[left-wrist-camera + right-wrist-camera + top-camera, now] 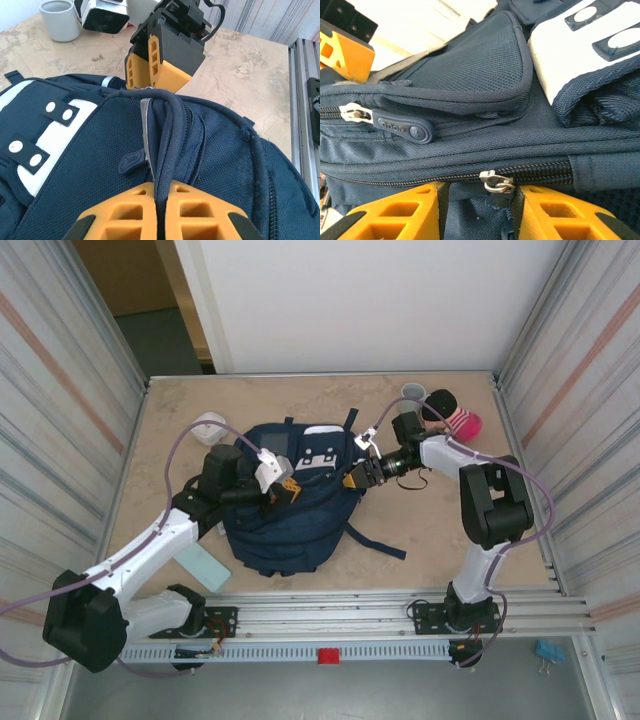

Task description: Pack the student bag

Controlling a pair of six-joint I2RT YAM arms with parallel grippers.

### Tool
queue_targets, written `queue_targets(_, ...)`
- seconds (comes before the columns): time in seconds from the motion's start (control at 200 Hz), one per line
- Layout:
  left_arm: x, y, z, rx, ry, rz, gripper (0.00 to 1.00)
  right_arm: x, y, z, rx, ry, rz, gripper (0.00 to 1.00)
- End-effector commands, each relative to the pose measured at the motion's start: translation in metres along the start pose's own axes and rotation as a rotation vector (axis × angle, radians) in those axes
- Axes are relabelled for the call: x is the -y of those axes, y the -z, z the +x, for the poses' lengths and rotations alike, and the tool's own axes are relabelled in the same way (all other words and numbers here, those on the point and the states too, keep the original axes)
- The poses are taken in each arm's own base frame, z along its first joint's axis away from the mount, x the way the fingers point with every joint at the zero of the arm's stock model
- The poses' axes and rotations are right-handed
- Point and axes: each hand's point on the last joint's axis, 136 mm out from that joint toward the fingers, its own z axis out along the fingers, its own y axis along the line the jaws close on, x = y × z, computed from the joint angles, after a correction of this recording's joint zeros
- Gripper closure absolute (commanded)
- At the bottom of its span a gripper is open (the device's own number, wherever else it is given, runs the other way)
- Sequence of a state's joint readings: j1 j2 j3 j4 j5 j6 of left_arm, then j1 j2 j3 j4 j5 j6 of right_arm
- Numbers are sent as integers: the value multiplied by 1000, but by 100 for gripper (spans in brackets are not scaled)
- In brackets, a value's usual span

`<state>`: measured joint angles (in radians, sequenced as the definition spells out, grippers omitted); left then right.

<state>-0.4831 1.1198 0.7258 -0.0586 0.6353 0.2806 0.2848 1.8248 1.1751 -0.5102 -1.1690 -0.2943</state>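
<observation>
Beige table (300, 400) open behind student bag (290, 530); walls (60, 390) hem 2 sides.

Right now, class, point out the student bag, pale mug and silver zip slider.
student bag (285, 535), top view, front fabric.
pale mug (61, 27), left wrist view, side wall.
silver zip slider (496, 181), right wrist view, metal body.

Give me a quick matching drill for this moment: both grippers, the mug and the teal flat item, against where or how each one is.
1 left gripper
2 right gripper
3 mug
4 teal flat item

A by the table's far edge
B shut on the student bag's dark strap
C near edge, left of the bag
D open, fingers either side of a zipper slider

Pairs: 1-B, 2-D, 3-A, 4-C
</observation>
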Motion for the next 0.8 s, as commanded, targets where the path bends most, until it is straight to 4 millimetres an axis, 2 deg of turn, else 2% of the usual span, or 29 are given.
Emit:
queue_targets(0.0,-4,7,-26,90,-31,-18,100,-15,1,-14,44,17,-36,63)
queue_targets(0.17,-5,7,-24,85,-27,-22,100,-21,2,-18,65,16,-50,73)
queue_targets(0.311,-6,7,-22,80,-24,-30,100,-31,5,-19,87,28,-57,77)
queue_targets(0.396,-6,7,-23,87,-23,-27,100,-27,5,-21,104,10,-34,77)
queue_targets(0.491,-6,7,-23,88,-24,-28,100,-16,3,-25,122,-41,-2,84)
queue_targets(0.596,-5,7,-23,88,-22,-27,100,-9,2,-24,125,-72,21,83)
queue_targets(0.717,-8,7,-22,85,-18,-40,100,-8,0,-21,120,-83,35,87)
queue_targets(0.797,-18,7,-18,61,7,-103,100,-13,2,-21,124,-83,40,92)
